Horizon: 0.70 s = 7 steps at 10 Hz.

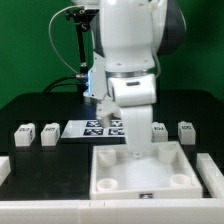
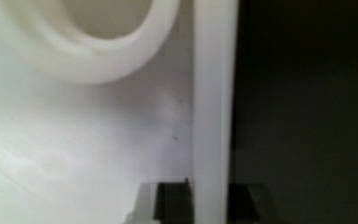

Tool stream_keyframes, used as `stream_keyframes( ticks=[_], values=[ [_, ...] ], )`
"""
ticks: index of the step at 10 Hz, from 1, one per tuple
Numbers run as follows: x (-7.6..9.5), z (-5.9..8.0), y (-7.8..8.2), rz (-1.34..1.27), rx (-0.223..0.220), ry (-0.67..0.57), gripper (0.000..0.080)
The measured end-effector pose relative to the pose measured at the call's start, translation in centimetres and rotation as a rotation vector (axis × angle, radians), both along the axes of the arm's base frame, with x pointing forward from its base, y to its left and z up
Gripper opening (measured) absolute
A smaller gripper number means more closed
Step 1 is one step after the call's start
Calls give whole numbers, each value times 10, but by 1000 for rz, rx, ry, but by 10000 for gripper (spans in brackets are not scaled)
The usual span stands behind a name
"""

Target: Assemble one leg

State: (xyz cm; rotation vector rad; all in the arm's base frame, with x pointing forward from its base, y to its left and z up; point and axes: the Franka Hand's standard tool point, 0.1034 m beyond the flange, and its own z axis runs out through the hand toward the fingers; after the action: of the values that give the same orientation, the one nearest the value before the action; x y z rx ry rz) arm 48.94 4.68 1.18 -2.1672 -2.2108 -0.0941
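White tray (image 1: 150,172) wall sits between your fingers (image 2: 162,205), 1 each side; whether they pinch it, you cannot tell. 4 legs (image 1: 47,133) lie on the bench (image 1: 30,105).

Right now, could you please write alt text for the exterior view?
A white robot arm reaches down to the far edge of a large white square tray with round corner sockets on a black table. Behind it, a tagged marker board lies between two small white legs on the view's left and two on its right.
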Motion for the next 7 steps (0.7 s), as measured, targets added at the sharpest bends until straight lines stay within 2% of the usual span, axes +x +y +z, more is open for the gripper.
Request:
stream_keyframes(
  ticks=[3,5,7],
  values=[
    [13,-5,12,-44,10,4,57],
    [12,-5,21,-78,5,20,57],
    [12,-5,21,-68,4,6,57]
  ],
)
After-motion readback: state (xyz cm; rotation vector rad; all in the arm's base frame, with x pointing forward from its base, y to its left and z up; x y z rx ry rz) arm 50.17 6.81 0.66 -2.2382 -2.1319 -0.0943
